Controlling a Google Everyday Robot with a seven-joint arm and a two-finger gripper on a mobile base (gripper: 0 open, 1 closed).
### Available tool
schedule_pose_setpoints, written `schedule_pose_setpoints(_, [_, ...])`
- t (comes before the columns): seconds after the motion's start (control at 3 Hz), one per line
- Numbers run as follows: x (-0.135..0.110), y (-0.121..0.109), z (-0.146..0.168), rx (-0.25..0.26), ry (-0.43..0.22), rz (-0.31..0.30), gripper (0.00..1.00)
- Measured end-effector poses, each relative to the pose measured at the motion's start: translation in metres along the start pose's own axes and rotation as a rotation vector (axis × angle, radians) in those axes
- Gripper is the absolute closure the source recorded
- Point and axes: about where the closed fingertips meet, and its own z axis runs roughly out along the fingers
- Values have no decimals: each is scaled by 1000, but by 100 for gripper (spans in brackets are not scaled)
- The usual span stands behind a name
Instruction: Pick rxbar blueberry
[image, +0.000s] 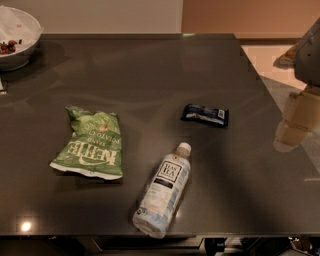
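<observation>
The rxbar blueberry (205, 115) lies flat on the dark bench (150, 75), right of the middle and nearer the right edge than the left. Its long side runs roughly parallel to the far edge, and its navy wrapper shows white label patches.

The gripper (292, 127) hangs at the right edge of the bench, a pale beige shape below the grey arm (310, 50). It sits at about the same depth as the bar. The bar lies to the gripper's left, well apart from it, with bare bench between them, and nothing touches the bar. The gripper is released.

A green Kettle chip bag (92, 145) lies crumpled toward the left edge. A clear tea bottle (162, 190) with a white cap lies on its side near the front edge, its cap pointing toward the bar but not touching it. A white bowl (15, 37) sits at the far left corner.
</observation>
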Motion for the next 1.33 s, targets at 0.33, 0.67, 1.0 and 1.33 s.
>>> schedule_pose_setpoints(0.33, [-1,-1,0,2,-6,-1,0])
schedule_pose_setpoints(0.67, [-8,-10,11,2,-35,-6,0])
schedule_pose_setpoints(1.0, [-19,-21,34,-10,-85,-19,0])
schedule_pose_setpoints(1.33, [-33,-33,62,-39,-134,-34,0])
